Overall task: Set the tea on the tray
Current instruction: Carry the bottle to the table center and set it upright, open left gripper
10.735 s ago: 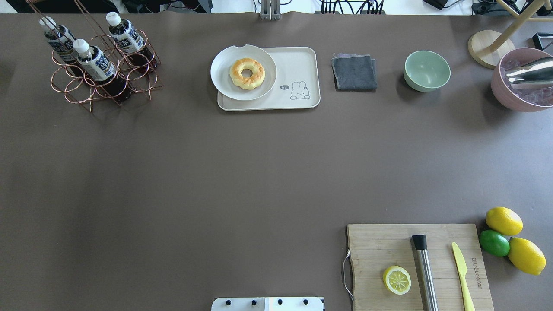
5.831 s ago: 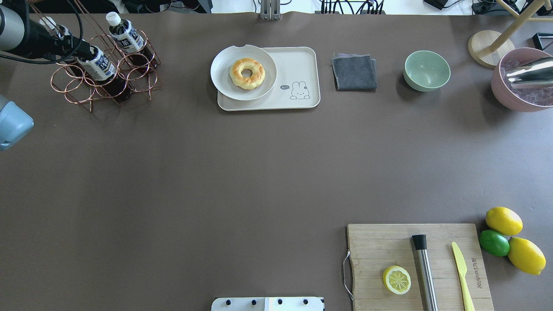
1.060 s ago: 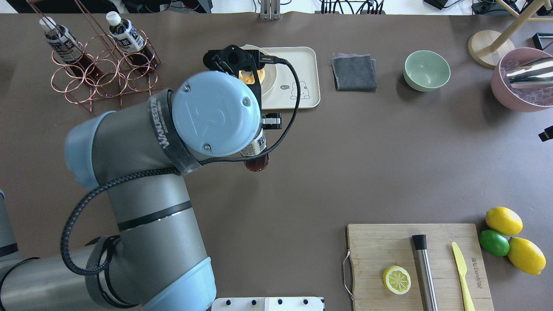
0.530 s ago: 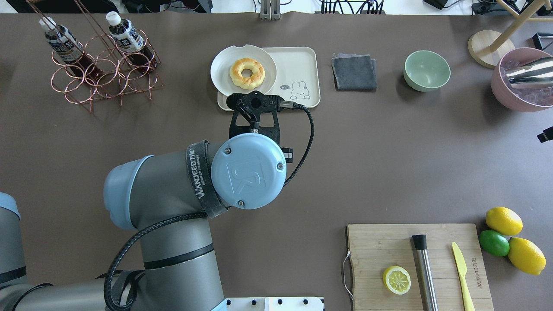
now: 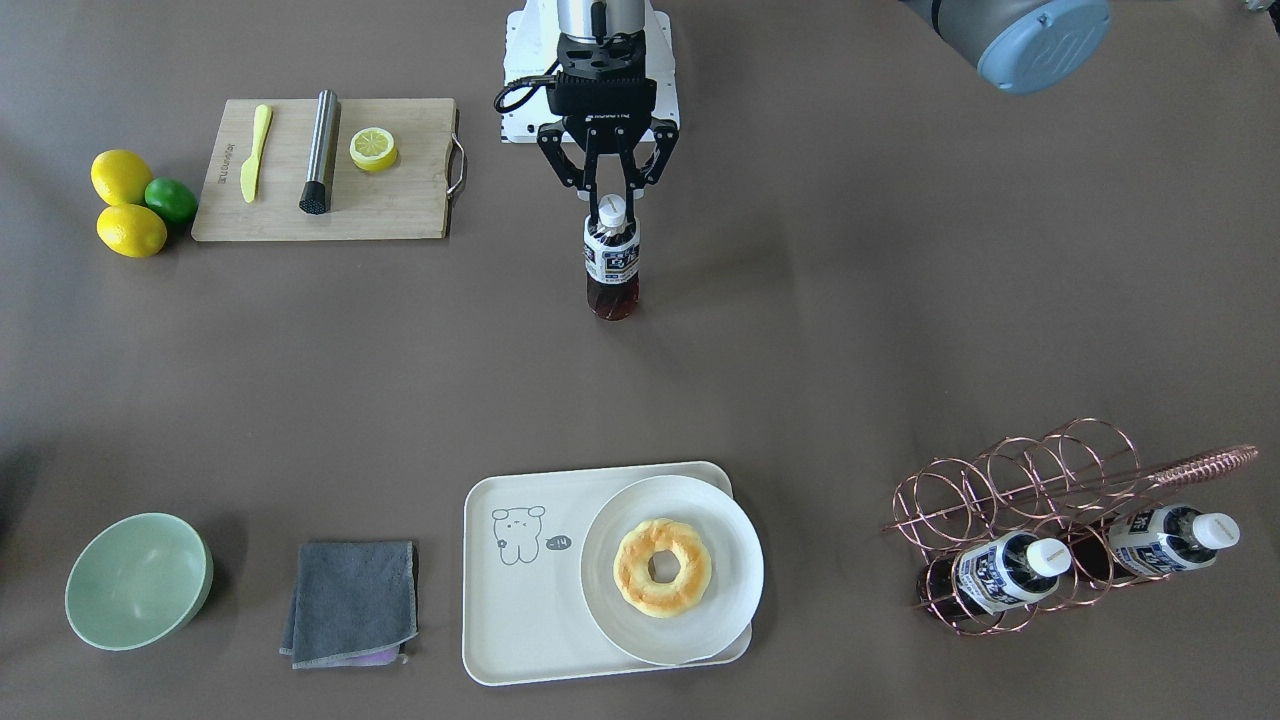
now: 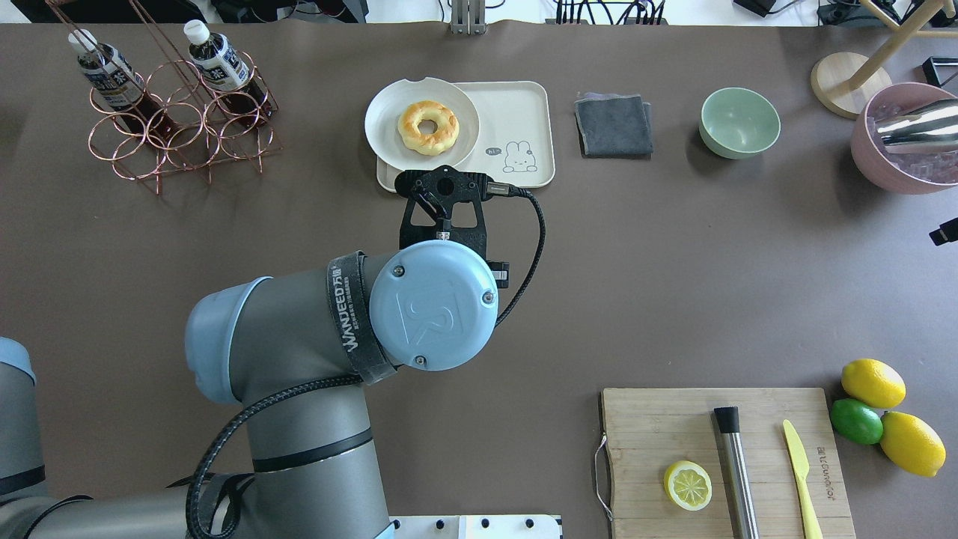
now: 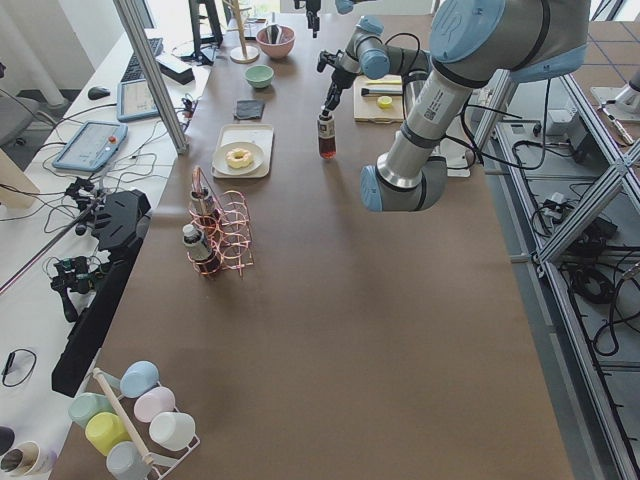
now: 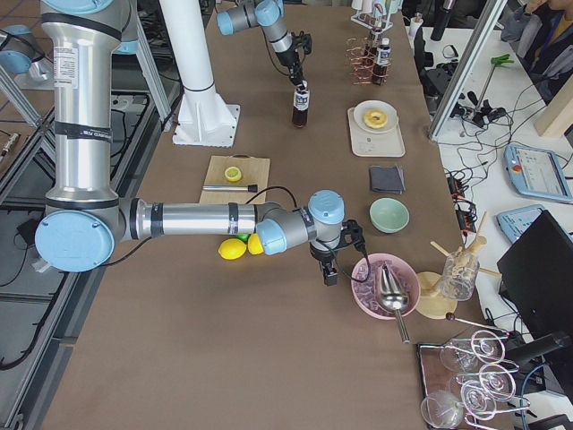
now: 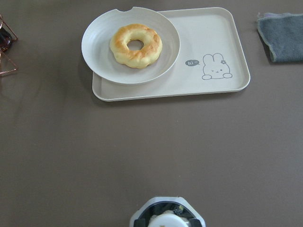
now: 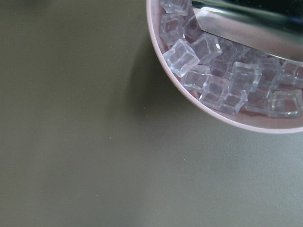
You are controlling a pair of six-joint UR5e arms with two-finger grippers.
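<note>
My left gripper (image 5: 610, 203) is shut on the white cap of a tea bottle (image 5: 612, 265). The bottle stands upright over bare table near the robot's base, well short of the tray; I cannot tell whether its base touches the table. In the overhead view my arm hides it. The cap (image 9: 164, 220) shows at the bottom of the left wrist view. The cream tray (image 5: 520, 610) (image 6: 516, 112) (image 9: 213, 38) carries a white plate (image 5: 735, 560) with a doughnut on its one half. My right gripper (image 8: 331, 269) hangs beside a pink ice bowl; I cannot tell its state.
A copper wire rack (image 5: 1010, 480) (image 6: 179, 142) holds two more tea bottles. A grey cloth (image 5: 350, 600) and a green bowl (image 5: 135, 580) lie beside the tray. A cutting board (image 5: 400, 200) with knife, muddler and lemon half, plus lemons and a lime (image 5: 169, 199), sits near the base.
The bottle left the rack in my left gripper. Over the last second the arm drew back from the tray toward the base, and the bottle went from tilted to upright; barely any motion in the last half second.
</note>
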